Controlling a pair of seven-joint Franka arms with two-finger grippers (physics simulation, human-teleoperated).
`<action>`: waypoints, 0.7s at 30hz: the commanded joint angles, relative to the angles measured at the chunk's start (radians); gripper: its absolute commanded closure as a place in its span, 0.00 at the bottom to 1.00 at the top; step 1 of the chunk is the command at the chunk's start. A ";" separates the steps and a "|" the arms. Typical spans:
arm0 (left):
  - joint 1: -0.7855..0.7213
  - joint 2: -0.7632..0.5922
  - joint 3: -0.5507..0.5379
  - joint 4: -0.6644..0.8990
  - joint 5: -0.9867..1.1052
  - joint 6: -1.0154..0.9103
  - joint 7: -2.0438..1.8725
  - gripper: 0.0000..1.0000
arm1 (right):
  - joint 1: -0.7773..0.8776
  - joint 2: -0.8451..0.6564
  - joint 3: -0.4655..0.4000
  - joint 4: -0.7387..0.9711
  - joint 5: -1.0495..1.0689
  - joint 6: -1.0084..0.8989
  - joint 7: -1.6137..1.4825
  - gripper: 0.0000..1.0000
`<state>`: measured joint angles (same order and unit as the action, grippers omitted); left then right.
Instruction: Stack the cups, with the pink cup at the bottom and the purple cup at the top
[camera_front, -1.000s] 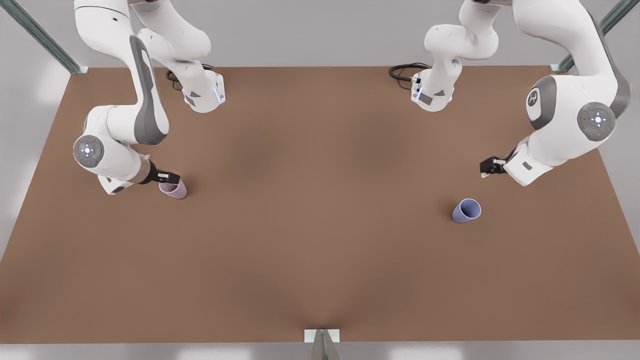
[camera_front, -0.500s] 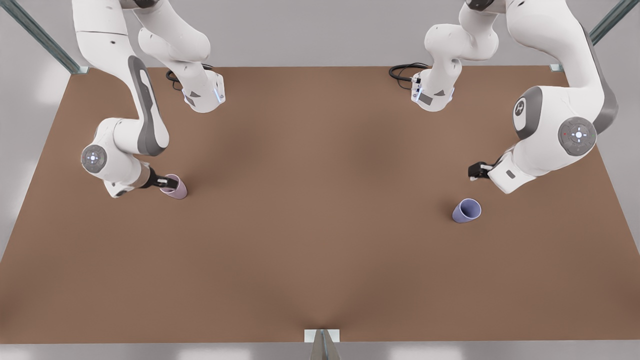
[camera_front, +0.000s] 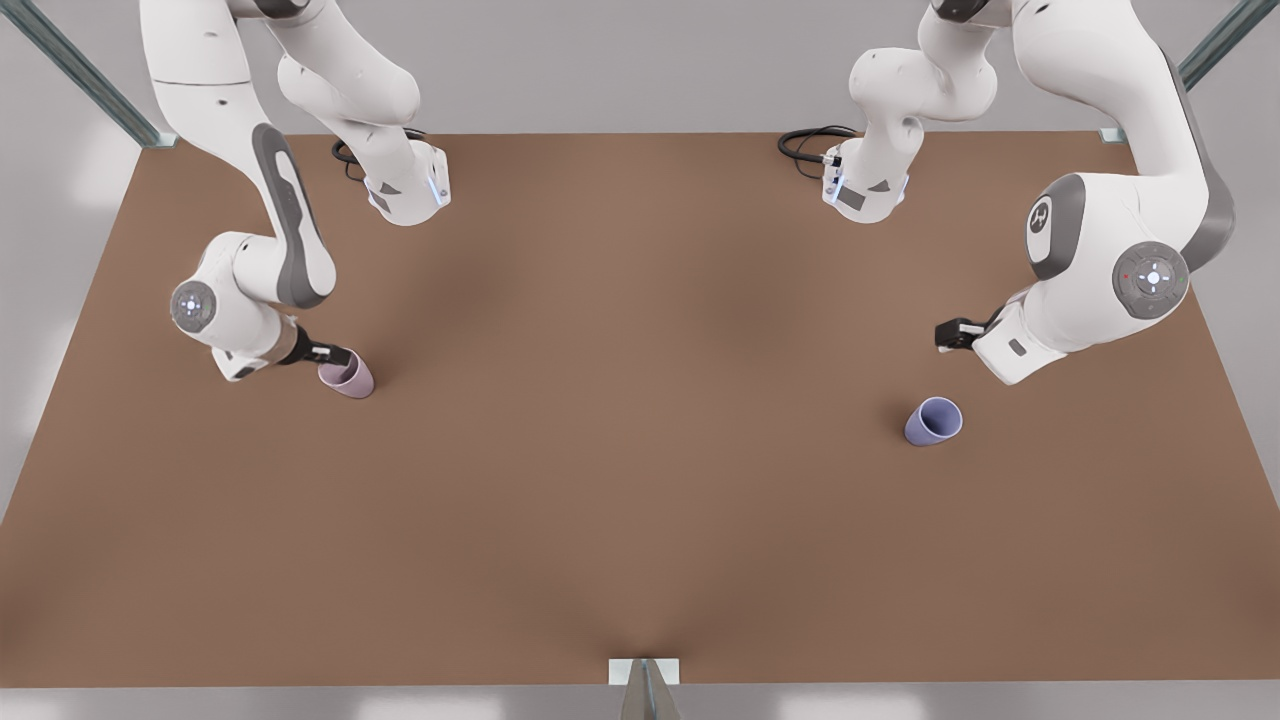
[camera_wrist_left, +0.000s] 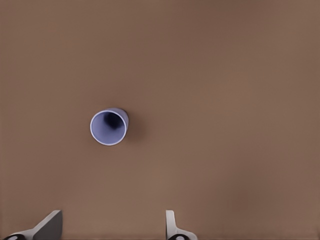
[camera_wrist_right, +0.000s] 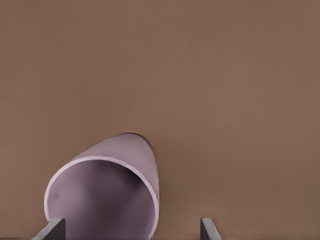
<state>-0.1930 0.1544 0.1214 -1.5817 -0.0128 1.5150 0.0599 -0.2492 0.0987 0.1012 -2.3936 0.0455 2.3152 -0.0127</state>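
Pink cup: the pink cup (camera_front: 347, 376) stands upright on the brown counter (camera_front: 640, 450) at the left of the front view, mouth up; in the right wrist view the pink cup (camera_wrist_right: 107, 192) sits low and left of centre in the frame, its open rim facing the camera.
Purple cup: the purple cup (camera_front: 933, 421) stands upright on the counter at the right of the front view, well apart from the pink cup; in the left wrist view it (camera_wrist_left: 108, 126) appears left of centre, seen from above with its rim a full circle.
Right gripper: the right gripper (camera_front: 335, 356) is at the pink cup's rim, at the left of the front view; its jaws are apart, and in the right wrist view one finger (camera_wrist_right: 50, 230) lies by the cup's rim while the other is clear of the cup at the lower right of the frame. I cannot tell whether a finger touches the cup.
Left gripper: the left gripper (camera_front: 945, 337) hangs above the counter at the right of the front view, near the purple cup but apart from it; its jaws are apart, with the fingertips (camera_wrist_left: 170, 225) along the lower edge of the left wrist view.
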 joint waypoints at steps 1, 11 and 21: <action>0.000 -0.001 0.000 0.000 0.001 -0.012 -0.003 0.00 | -0.016 0.004 0.000 -0.009 0.002 0.095 -0.130 0.00; 0.000 -0.004 0.000 0.002 0.004 -0.013 0.006 0.00 | -0.036 0.078 0.015 -0.027 0.002 0.147 -0.176 0.48; 0.000 -0.001 0.000 0.000 0.005 -0.013 0.006 0.00 | -0.018 0.081 0.017 0.005 0.002 0.133 -0.173 0.79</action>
<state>-0.1934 0.1542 0.1209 -1.5819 -0.0084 1.5025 0.0628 -0.2681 0.1830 0.1182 -2.3940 0.0535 2.4550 -0.1444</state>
